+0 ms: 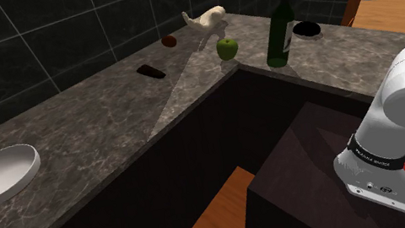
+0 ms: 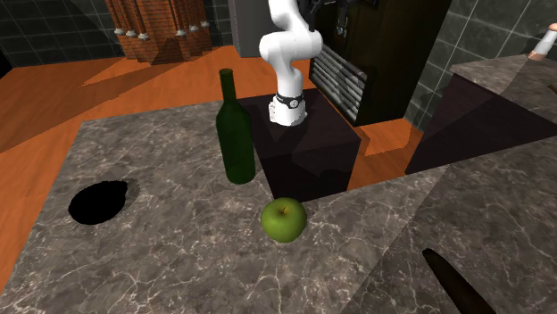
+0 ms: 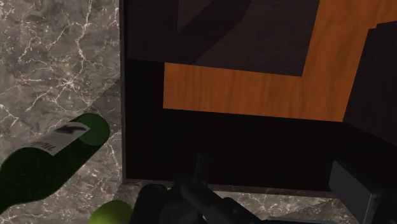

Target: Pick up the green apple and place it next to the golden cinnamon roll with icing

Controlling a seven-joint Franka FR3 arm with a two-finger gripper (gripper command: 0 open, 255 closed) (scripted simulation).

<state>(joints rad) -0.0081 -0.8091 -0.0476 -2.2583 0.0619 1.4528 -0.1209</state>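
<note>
While the gripper (image 3: 201,168) hung over the counter's inner edge, above dark cabinet front and orange floor (image 3: 254,83), its state couldn't be told, released or clenched. The green apple (image 1: 227,47) (image 2: 284,219) (image 3: 111,213) sat on the grey marble counter (image 1: 109,125) (image 2: 178,259) (image 3: 51,63) near its inner corner, free of the gripper and near the upright dark green bottle (image 1: 279,35) (image 2: 235,134) (image 3: 57,159) but not touching it. In the shoulder view a cream figurine (image 1: 206,21) stood behind the apple by the tiled wall, and a black dish (image 1: 307,28) (image 2: 98,202) lay past the bottle.
</note>
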